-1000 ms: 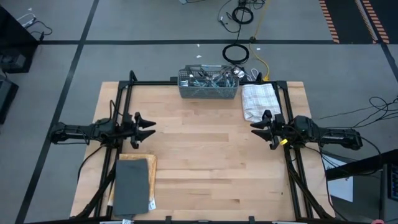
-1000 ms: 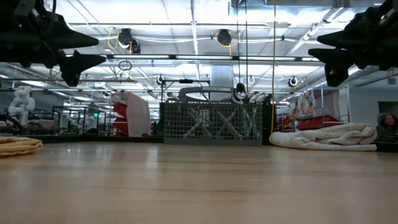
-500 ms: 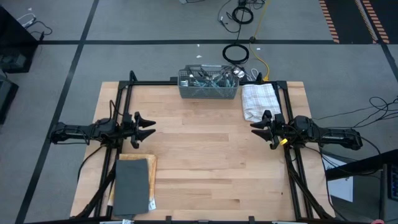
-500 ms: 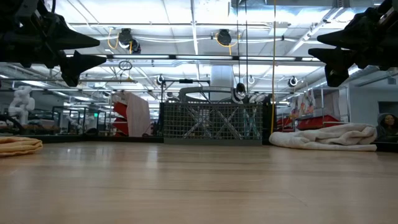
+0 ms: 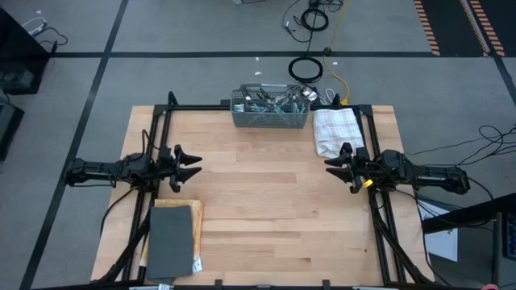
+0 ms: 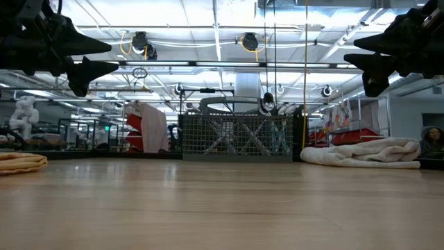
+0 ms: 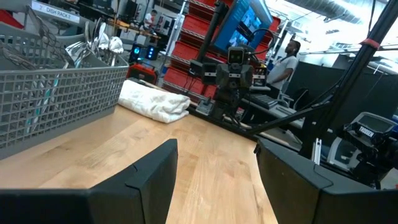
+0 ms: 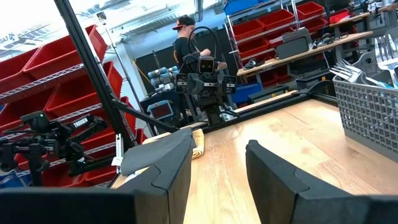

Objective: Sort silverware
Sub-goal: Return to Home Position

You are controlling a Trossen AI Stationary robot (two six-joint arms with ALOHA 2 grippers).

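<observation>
Silverware [image 5: 272, 101] stands bunched in the grey mesh basket [image 5: 270, 119].

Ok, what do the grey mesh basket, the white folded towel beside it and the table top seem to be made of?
The grey mesh basket: matt wire or plastic grid, judging by its open lattice; I cannot tell which. The white folded towel: soft cloth, with rumpled folds. The table top: pale wood, with plank seams and a slight sheen.
</observation>
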